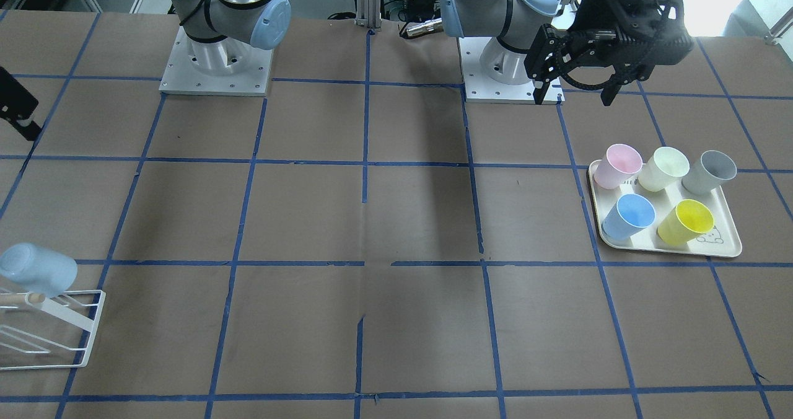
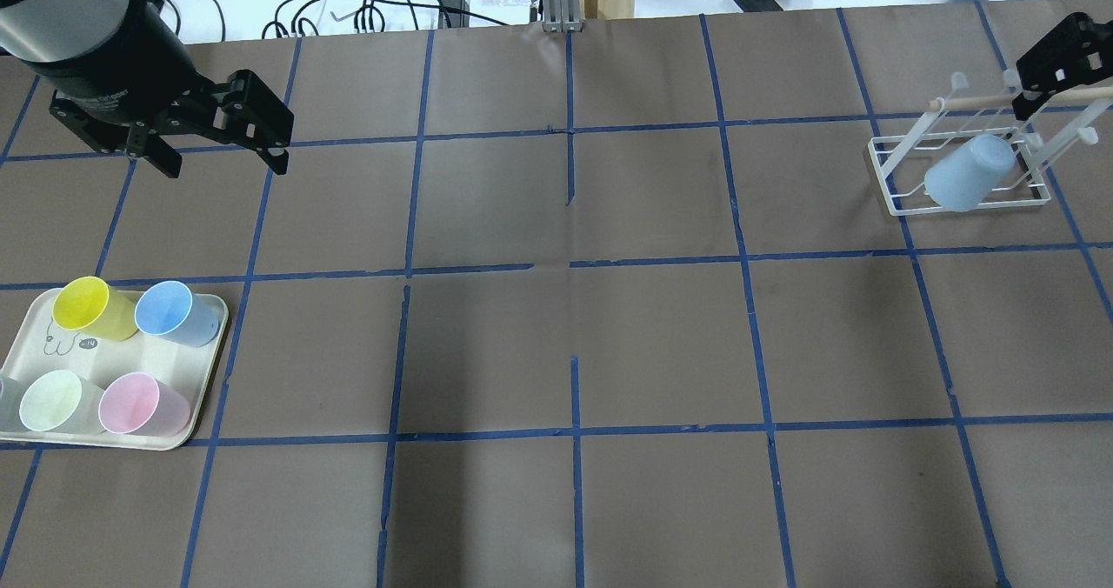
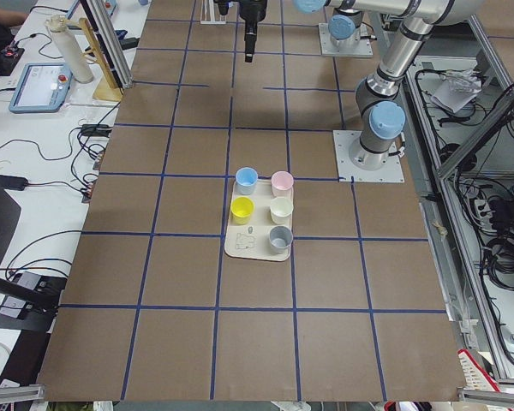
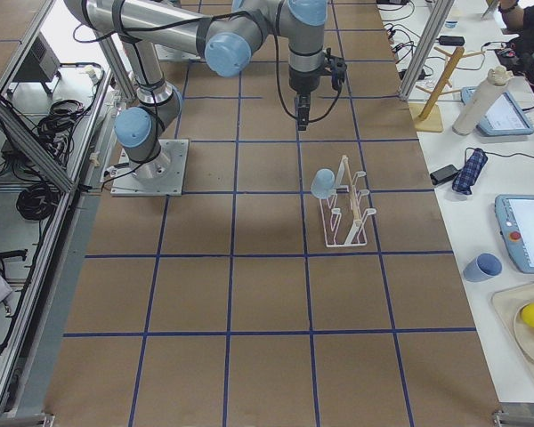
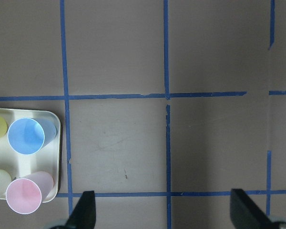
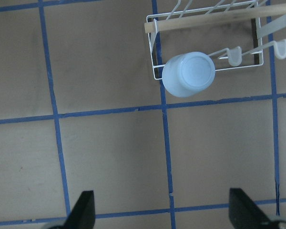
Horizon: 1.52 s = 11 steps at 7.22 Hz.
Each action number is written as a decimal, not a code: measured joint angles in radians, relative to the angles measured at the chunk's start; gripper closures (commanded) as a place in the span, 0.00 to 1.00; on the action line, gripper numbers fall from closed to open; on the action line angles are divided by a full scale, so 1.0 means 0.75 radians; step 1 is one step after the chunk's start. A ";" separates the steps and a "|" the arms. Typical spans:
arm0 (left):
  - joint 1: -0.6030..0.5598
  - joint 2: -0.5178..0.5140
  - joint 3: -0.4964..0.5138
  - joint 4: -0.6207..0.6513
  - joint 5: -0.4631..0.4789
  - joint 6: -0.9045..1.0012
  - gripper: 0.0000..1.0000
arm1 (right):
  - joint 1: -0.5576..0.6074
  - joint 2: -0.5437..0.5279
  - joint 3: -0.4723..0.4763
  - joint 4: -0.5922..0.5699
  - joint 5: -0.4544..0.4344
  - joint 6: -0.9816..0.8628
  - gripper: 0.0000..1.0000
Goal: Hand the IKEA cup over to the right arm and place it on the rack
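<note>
Clearly the IKEA cup point(image 2: 969, 172) hangs inverted on the rack point(image 2: 896, 202); left gripper point(image 2: 224, 167), right gripper point(image 6: 164, 213) both spread.

Cream rect. plastic tray point(image 1: 730, 228) on brown paper point(image 1: 310, 214) w/ blue tape grid point(image 1: 365, 127). On tray: pink cup point(image 1: 619, 165), pale-green cup point(image 1: 664, 168), grey cup point(image 1: 711, 171) along one long edge; deeper-blue cup point(image 1: 629, 216), yellow cup point(image 1: 686, 222) along other, by doodle point(image 1: 712, 238).

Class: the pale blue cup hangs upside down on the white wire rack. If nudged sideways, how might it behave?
The IKEA cup looks like thin plastic, so probably light and easily shifted. It sits tilted, apparently over one prong of the rack, so it would likely swing or slip off.
</note>
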State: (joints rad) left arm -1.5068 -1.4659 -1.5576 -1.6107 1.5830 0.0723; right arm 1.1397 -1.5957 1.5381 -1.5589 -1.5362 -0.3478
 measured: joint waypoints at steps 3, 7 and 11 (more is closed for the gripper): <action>-0.001 0.003 -0.007 0.001 -0.001 0.000 0.00 | 0.178 -0.024 -0.060 0.127 -0.010 0.108 0.00; 0.000 0.003 -0.009 0.002 0.000 0.000 0.00 | 0.605 -0.011 -0.099 0.150 0.005 0.475 0.00; -0.001 0.003 -0.009 0.002 -0.002 -0.002 0.00 | 0.723 0.084 -0.156 0.137 -0.041 0.530 0.00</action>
State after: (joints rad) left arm -1.5078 -1.4635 -1.5646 -1.6091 1.5816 0.0711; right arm 1.6822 -1.5330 1.4211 -1.4563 -1.5666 0.0497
